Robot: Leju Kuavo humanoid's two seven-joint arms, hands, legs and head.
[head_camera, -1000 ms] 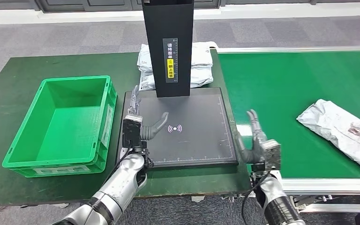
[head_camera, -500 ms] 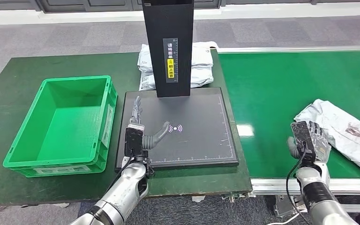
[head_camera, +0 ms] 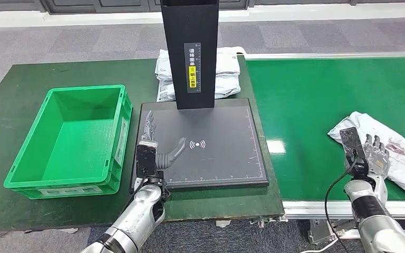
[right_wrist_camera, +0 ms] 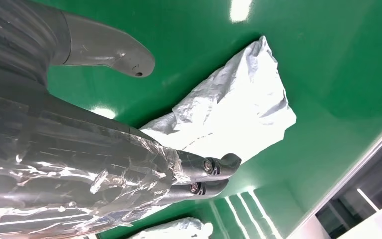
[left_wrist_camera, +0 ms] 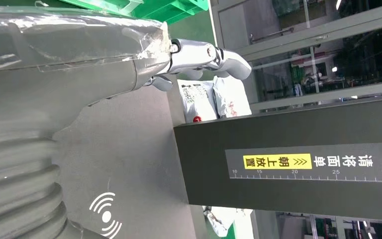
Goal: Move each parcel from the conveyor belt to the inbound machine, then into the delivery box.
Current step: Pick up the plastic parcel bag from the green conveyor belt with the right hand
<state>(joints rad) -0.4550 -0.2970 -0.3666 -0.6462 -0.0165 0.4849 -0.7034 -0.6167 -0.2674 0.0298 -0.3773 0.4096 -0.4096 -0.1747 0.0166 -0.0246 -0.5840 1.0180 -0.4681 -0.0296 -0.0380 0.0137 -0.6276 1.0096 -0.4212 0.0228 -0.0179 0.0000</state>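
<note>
The conveyor belt [head_camera: 321, 100], a broad bright-green surface, fills the 3 o'clock side of the head view. At 9 o'clock a darker green tabletop [head_camera: 10, 95] carries the other equipment. On its 9 o'clock part sits the delivery box [head_camera: 113, 139], a green plastic crate with an open top and nothing visible inside.

In the centre stands the inbound machine [head_camera: 216, 158], a flat black scan plate with a white wireless mark, and a tall black column rising from its 12 o'clock edge with a yellow label. Behind the column, toward 12 o'clock, a stack of grey parcels [head_camera: 227, 74] lies on the tabletop.

The parcel [head_camera: 395, 150] to be moved, a crumpled grey poly bag, lies on the conveyor belt at about 4 o'clock, near the belt's front edge.

The right hand [head_camera: 374, 155] is at the parcel's 9 o'clock end, its fingers [right_wrist_camera: 214, 167] spread and extended over the bag's edge; the right wrist view shows the thumb held apart above bare belt, nothing clasped, and whether the fingertips touch the bag cannot be told.

The left hand [head_camera: 155, 145] hovers over the 9 o'clock edge of the scan plate, fingers spread and holding nothing, thumb pointing toward the wireless mark.
</note>
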